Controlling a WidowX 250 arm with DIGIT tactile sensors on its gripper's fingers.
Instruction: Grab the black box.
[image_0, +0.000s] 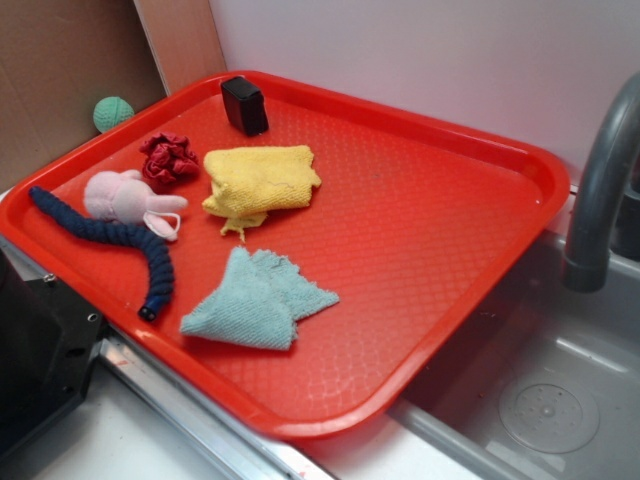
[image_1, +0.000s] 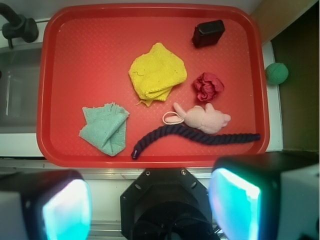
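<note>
The gripper (image_1: 150, 207), its fingers spread wide and empty, hangs well short of the black box (image_1: 208, 33) standing untouched at the red tray's (image_1: 90, 40) far corner, so the whole approach and grasp remain.

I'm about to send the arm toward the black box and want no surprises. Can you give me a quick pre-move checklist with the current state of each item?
1. Black box in view, on the red tray near its far rim: ok.
2. Box stands apart from the yellow cloth and red scrunchie: ok.
3. Space above the box unobstructed: ok.
4. Gripper open, pads wide apart: ok.
5. Gripper lined up over the box: not ok; it sits at the tray's near edge, with the box far ahead and to the right.
6. Pink toy and blue worm lie between gripper and box; a low path could snag them: cannot tell.
</note>
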